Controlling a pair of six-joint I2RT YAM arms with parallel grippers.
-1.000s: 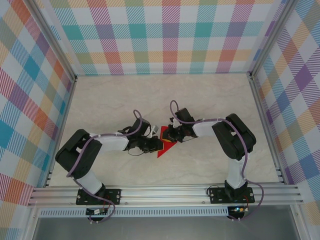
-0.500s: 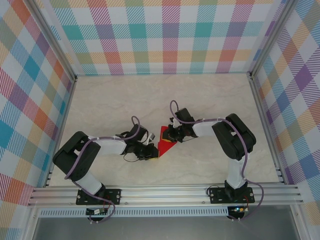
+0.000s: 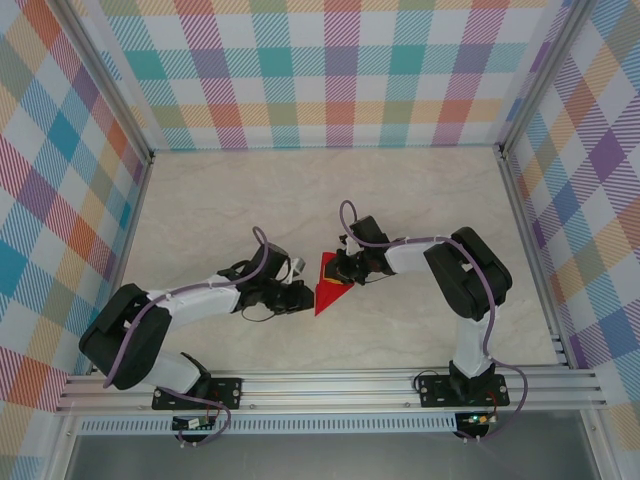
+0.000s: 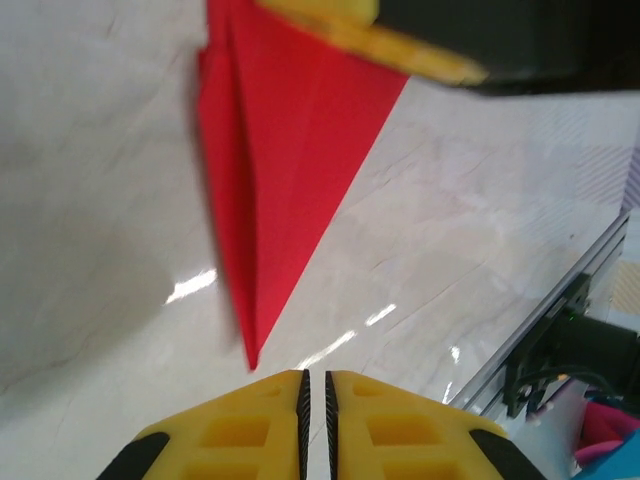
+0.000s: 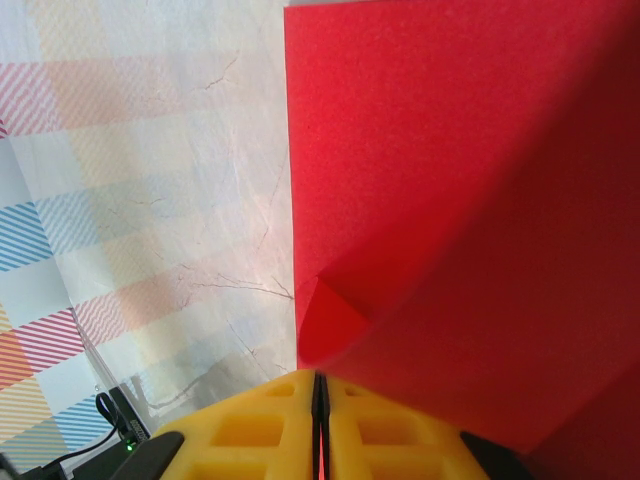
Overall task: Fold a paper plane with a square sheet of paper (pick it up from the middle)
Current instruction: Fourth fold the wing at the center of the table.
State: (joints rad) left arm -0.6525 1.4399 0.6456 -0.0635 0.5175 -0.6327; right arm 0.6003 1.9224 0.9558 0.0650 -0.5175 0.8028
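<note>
You see a bright red paper plane (image 3: 325, 298) on your cream marbled table (image 3: 250, 200), pastel plaid walls (image 3: 340, 70) around, yellow gripper fingers (image 4: 240, 432), white-and-black arms (image 3: 190, 300).

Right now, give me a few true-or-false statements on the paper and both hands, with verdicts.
1. The red paper lies as a flat unfolded square. False: it is folded to a point, with creases.
2. The left hand is shut and empty. True.
3. The left hand pinches the paper's tip. False: the tip lies just clear of its fingertips.
4. The right hand is shut, at the paper's wide end. True.
</note>
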